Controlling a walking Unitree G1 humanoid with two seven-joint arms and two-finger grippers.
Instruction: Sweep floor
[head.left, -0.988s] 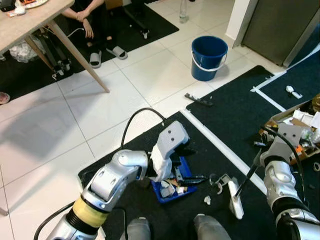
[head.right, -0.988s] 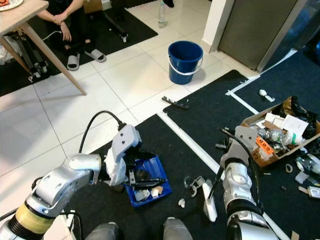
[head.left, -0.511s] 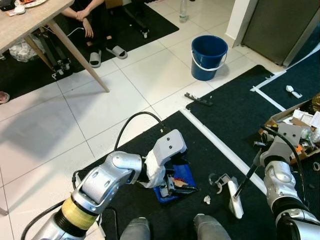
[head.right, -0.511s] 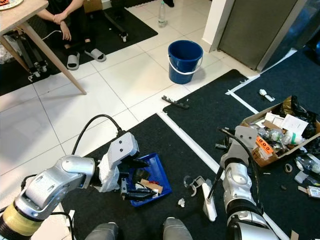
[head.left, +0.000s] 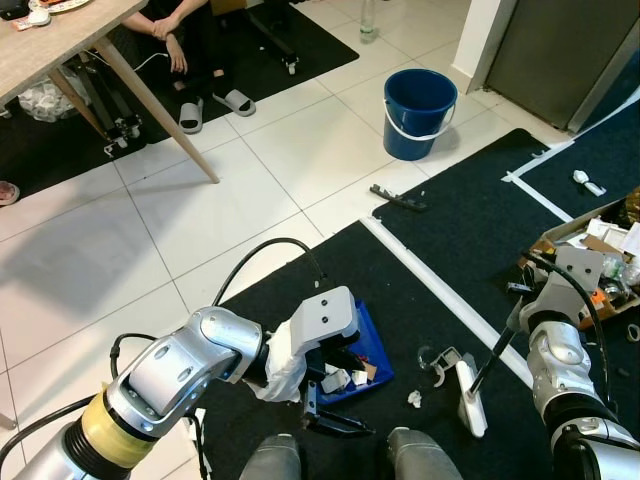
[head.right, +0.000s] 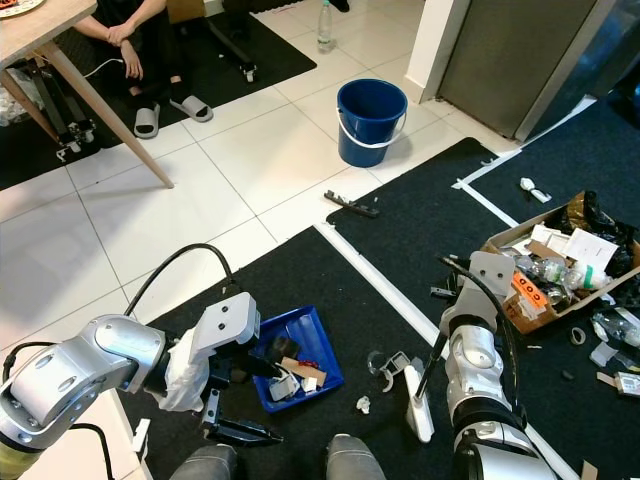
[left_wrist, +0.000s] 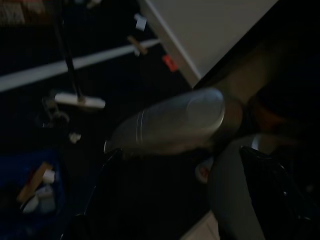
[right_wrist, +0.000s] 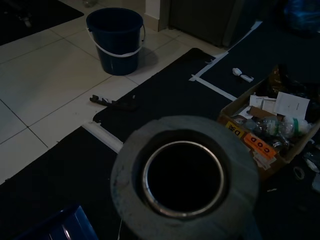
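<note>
Dustpan of debris just beside left gripper, gripper spread open

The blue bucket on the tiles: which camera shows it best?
The right eye view: the blue bucket stands whole, sharp and well lit. The left eye view matches nearly as well. The right wrist view shows it dimmer; the dark left wrist view adds nothing.

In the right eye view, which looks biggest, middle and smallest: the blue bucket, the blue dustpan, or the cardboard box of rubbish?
1. cardboard box
2. blue dustpan
3. blue bucket

The dustpan and bucket look close, and the dustpan lies nearer the camera, so that order is unsure.
</note>
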